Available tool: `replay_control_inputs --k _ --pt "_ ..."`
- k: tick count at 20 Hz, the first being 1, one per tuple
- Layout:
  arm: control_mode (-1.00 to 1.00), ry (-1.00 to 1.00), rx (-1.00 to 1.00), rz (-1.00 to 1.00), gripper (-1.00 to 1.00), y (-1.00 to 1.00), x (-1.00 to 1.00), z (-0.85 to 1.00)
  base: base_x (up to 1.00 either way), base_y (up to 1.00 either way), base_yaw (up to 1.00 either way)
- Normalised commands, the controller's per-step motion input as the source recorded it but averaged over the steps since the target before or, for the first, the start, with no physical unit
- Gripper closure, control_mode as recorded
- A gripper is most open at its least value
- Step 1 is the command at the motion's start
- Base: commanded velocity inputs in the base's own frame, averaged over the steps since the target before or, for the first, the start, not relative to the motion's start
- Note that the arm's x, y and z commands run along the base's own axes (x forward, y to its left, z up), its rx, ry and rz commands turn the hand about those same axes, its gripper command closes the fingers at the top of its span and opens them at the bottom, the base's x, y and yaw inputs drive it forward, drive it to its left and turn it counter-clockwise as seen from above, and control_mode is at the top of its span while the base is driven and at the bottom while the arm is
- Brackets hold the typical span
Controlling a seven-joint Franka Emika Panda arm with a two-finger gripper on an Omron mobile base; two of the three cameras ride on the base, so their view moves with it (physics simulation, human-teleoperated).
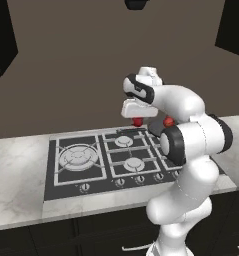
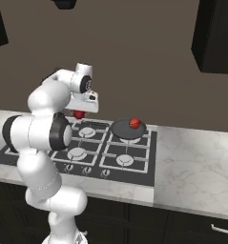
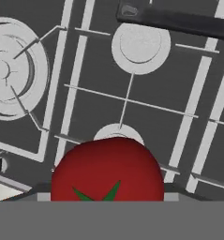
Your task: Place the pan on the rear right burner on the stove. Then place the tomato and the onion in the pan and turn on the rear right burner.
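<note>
My gripper (image 2: 78,114) is shut on the tomato (image 3: 106,168), a red ball with a green star on top, and holds it in the air over the stove's middle burners. The dark grey pan (image 2: 125,129) sits on the rear right burner, which it covers, to the right of the gripper. A round reddish onion (image 2: 134,123) lies in the pan. The pan's long black handle (image 3: 174,21) points left toward the gripper. From the left base view the held tomato (image 1: 137,121) hangs under the white hand, and the onion (image 1: 168,121) peeks out behind the arm.
The black stove (image 1: 76,182) has a large multi-ring burner (image 1: 78,156) at its left, small burners in the middle (image 1: 124,141) and a row of knobs (image 1: 139,179) along the front. Marble counter (image 2: 194,157) spreads on both sides. Dark cabinets hang above.
</note>
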Motion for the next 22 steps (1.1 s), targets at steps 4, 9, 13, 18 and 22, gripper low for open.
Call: replay_control_inputs --k 4,9,13,18,22 --pt "-1.0 0.0 -0.01 -0.17 1.0 -0.48 0.25 -0.06 0.0 0.0 0.0" --pt "-1.0 0.0 -0.04 -0.17 1.0 -0.33 0.2 -0.27 0.0 0.0 0.0" --pt "-1.0 0.0 -0.05 -0.18 1.0 -0.42 0.25 -0.31 0.0 0.0 0.0" --pt "-1.0 0.0 -0.07 -0.19 1.0 -0.51 0.37 -0.2 0.0 0.0 0.0" --pt "-1.0 0.0 -0.06 -0.19 1.0 -0.46 0.36 -0.24 0.0 0.0 0.0"
